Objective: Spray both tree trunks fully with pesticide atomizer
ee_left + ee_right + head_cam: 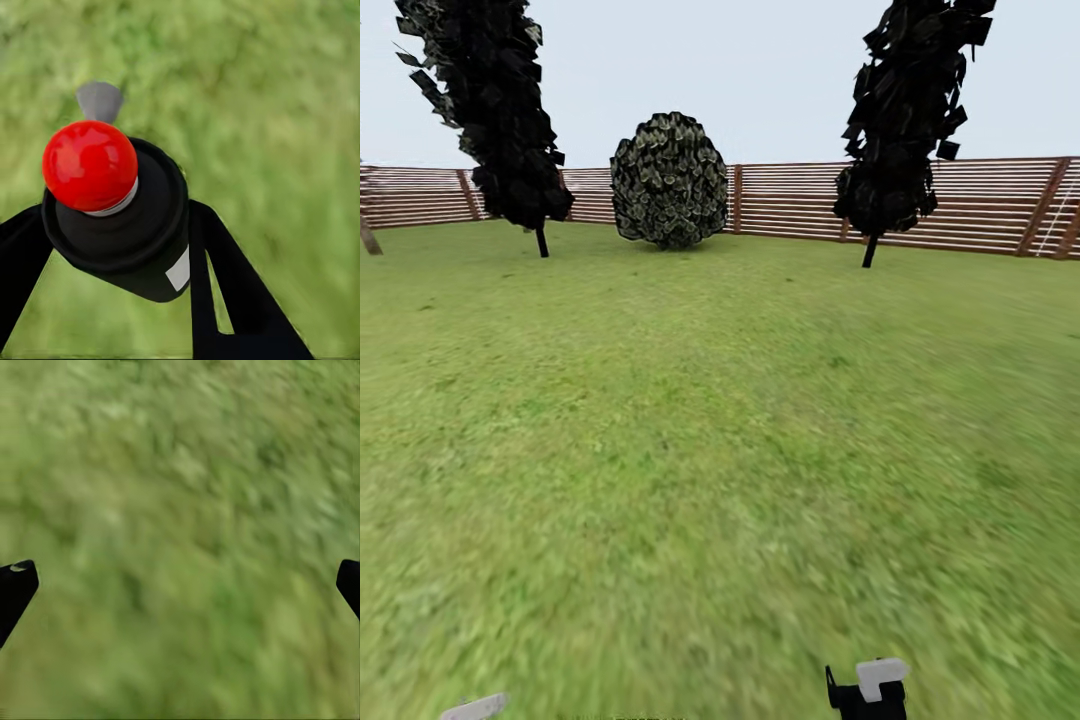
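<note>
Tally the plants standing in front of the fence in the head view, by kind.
Tall dark narrow cypress-like trees: 2
Round mottled grey-green bush: 1
Tree with a pale trunk, at the left edge: 1
Total: 4, all before the brown slatted wooden fence.

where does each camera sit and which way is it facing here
Head view: on the robot's head, facing forward and down over the lawn toward the fence, a round bush and two dark trees; a bit of each arm at the bottom edge.
Left wrist view: by the left claw, looking along its fingers, shut on the atomizer, grass beyond.
Right wrist view: by the right claw, open, facing grass.
Shared: all three see the lawn.
</note>
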Tool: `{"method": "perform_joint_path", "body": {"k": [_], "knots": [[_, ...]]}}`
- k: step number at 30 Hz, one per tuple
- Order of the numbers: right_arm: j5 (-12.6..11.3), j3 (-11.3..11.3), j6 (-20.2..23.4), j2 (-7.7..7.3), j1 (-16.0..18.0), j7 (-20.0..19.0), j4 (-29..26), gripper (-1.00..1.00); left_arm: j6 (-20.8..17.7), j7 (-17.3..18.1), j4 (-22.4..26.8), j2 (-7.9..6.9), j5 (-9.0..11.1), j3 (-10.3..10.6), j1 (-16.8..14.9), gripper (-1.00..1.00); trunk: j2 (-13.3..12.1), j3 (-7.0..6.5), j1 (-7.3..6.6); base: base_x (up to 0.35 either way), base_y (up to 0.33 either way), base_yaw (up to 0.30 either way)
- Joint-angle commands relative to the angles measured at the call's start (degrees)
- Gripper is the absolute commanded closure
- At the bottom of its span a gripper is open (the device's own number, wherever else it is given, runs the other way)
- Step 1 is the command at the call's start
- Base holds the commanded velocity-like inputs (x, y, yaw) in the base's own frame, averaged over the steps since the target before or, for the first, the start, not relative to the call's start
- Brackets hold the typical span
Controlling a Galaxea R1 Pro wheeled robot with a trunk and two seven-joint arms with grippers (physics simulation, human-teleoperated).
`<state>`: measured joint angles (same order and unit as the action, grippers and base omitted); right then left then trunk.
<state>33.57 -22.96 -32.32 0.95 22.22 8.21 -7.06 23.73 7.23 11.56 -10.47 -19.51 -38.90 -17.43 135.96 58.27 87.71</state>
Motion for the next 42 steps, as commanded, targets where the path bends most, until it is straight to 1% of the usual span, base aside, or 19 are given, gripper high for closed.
{"method": "perform_joint_path", "body": {"k": [1,42], "knots": [[0.6,-0.2,-0.1,0.01,0.0,0.4,0.0,-1.00,0.1,0.3,0.0,0.01,-0.4,-0.5,-0.1,1.00,0.0,0.05,-0.01,0.000,0.000,0.280],[0.6,-0.2,-0.1,0.01,0.0,0.4,0.0,-1.00,0.0,0.2,-0.1,0.01,-0.2,-0.6,-0.1,1.00,0.0,0.05,-0.01,0.000,0.000,0.279]]}}
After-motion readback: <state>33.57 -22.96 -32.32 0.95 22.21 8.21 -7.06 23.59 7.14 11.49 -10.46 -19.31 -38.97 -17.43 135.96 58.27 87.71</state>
